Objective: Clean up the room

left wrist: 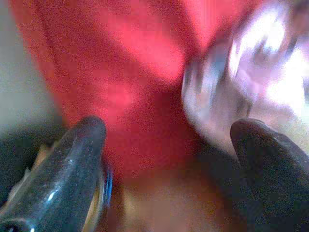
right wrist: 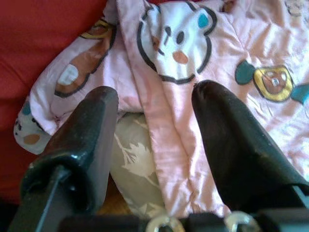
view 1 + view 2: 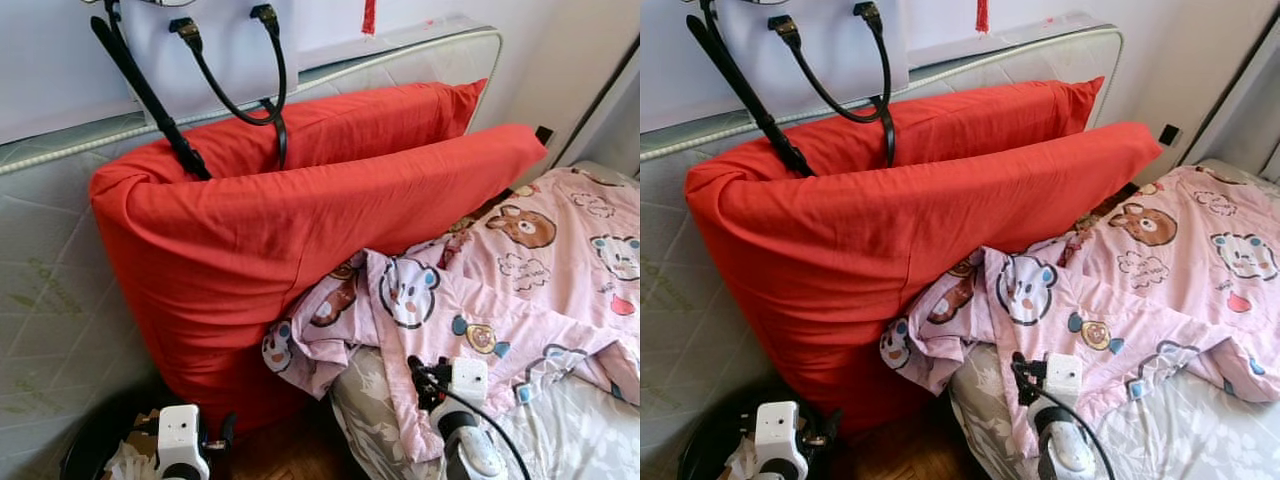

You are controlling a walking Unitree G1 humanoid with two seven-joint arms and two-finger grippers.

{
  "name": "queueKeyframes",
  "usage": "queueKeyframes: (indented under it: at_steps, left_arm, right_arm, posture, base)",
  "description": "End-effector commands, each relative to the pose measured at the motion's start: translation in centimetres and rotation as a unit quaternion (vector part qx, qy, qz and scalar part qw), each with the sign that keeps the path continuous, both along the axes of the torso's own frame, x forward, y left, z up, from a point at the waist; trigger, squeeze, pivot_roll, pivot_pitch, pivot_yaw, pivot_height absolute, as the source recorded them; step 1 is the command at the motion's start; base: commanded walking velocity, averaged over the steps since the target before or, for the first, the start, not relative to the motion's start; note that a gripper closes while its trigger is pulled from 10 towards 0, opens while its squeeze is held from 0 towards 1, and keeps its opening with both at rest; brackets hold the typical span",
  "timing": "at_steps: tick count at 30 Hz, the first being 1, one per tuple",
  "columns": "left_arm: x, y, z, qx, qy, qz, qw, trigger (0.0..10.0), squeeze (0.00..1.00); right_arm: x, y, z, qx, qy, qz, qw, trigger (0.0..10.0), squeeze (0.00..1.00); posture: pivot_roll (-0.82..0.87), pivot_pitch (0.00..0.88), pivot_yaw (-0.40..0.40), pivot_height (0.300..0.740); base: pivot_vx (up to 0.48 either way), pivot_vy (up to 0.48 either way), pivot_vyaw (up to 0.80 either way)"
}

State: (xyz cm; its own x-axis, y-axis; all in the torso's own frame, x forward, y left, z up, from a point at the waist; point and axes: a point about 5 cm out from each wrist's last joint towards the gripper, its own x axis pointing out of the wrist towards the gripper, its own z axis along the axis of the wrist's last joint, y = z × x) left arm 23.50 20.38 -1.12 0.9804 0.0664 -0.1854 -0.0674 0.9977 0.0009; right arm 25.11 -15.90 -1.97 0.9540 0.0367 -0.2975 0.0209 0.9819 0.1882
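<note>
Nearest to me, low against the bed's corner, my right tool (image 2: 154, 130) hangs with its two black fingers spread apart and nothing between them, poised over the hanging edge of the pink cartoon-bear blanket (image 3: 500, 290), one finger on the blanket side of the fold and the other over the grey leaf-print sheet (image 2: 137, 169) beneath it. My left tool (image 1: 169, 159) sits low on the far side of the blanket from the right one, above a dark round bin (image 3: 95, 440) on the wooden floor; its fingers are also parted and empty, though that wrist view is blurred. I judge the step in hand to be straightening the bedding: the blanket lies rumpled, bunched up at the corner against the big red cushion (image 3: 300, 240). Next I would ease the right tool forward onto the fold and close on it, taking care to pinch only the blanket and not the sheet. Beyond the blanket the red cushion leans on an upright mattress (image 3: 50, 300), with black bag straps (image 3: 240, 100) hanging over it.
</note>
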Motion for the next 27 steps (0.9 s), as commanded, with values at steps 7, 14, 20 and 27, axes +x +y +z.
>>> queueKeyframes:
  at_steps: [7,14,20,27]
  left_arm:
    - [3.1,-0.5,4.9,0.016,-0.117,-0.006,0.993,10.0,0.0]
    - [1.8,-0.7,5.1,0.016,-0.109,-0.005,0.994,10.0,0.0]
    - [1.8,-0.6,5.2,0.017,-0.107,-0.005,0.994,10.0,0.0]
    - [1.9,-0.9,5.7,0.015,-0.101,-0.008,0.995,10.0,0.0]
  right_arm:
    - [-0.2,0.5,0.0,0.005,-0.004,0.006,1.0,10.0,0.0]
    - [-0.2,0.1,-0.1,0.001,0.004,-0.003,1.0,10.0,0.0]
    - [-0.2,0.3,-0.3,0.003,0.02,-0.002,1.0,10.0,0.0]
    - [-0.2,0.3,-0.1,0.005,0.007,-0.006,1.0,10.0,0.0]
  posture:
    - [-0.06,0.051,-0.08,0.74]
    - [-0.05,0.092,-0.088,0.74]
    - [-0.05,0.11,-0.086,0.71]
    - [-0.05,0.121,-0.083,0.7]
  base:
    - [0.0,0.0,0.0]
    - [0.0,0.0,0.0]
    - [0.0,0.0,0.0]
    - [0.0,0.0,0.0]
